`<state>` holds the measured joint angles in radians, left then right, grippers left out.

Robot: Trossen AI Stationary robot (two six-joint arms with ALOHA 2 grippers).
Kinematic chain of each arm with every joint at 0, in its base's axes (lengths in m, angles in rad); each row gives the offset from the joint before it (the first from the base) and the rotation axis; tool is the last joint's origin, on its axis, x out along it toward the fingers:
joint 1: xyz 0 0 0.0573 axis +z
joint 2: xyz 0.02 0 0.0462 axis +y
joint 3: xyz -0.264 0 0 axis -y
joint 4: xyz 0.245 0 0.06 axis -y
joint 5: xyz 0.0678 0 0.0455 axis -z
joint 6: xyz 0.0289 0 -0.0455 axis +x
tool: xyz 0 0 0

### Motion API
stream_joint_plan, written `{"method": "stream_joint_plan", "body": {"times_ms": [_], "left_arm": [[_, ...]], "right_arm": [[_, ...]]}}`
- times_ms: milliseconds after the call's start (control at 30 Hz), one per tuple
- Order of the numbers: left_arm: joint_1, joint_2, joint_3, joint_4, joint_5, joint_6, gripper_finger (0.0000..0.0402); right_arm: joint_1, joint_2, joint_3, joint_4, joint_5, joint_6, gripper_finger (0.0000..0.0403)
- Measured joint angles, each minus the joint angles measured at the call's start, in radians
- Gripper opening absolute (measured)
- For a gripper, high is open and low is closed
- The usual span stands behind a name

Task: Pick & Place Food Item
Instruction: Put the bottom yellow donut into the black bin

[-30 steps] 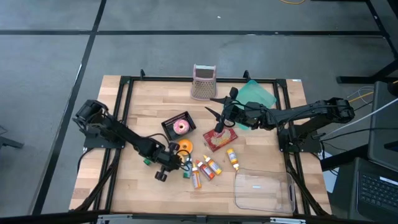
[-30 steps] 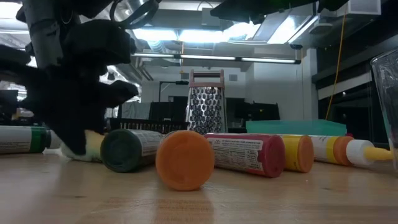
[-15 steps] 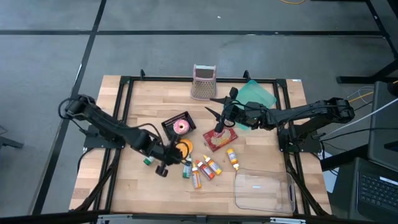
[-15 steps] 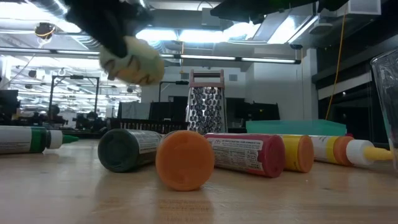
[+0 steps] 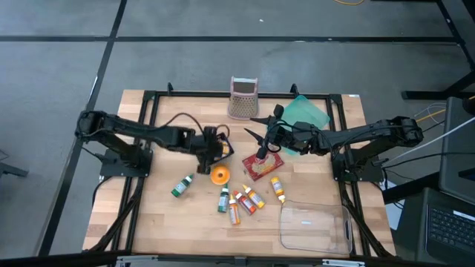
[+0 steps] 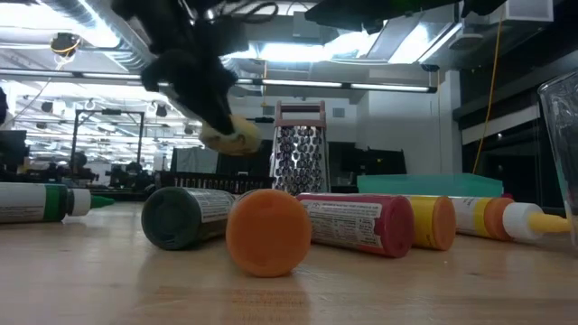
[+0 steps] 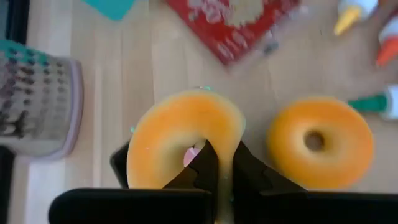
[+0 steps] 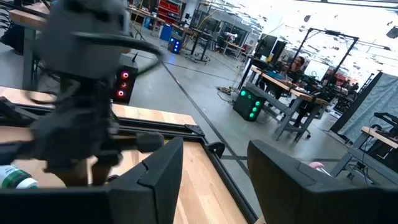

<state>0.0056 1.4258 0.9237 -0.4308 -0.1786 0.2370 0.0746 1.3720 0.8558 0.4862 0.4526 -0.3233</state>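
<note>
My left jaws pinch the yellow donut above the black tray; lower centred, release gently. Right jaws spread, idle.

Grey floor with dark seams; workbenches, ceiling strip lights.
</note>
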Motion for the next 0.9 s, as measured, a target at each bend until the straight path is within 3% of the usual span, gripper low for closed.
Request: {"method": "stream_joint_plan", "body": {"times_ms": [300,533,900], "left_arm": [[0.122,0.005,-0.099,0.074,0.058,0.038,0.0014],[0.130,0.005,-0.183,0.170,0.100,0.022,0.0014],[0.125,0.015,-0.185,0.243,0.103,0.029,0.0013]], "right_arm": [[0.000,0.000,0.000,-0.001,0.000,-0.003,0.0178],[0.000,0.000,0.000,0.000,0.003,-0.003,0.0178],[0.000,0.000,0.000,0.000,0.003,-0.004,0.0178]]}}
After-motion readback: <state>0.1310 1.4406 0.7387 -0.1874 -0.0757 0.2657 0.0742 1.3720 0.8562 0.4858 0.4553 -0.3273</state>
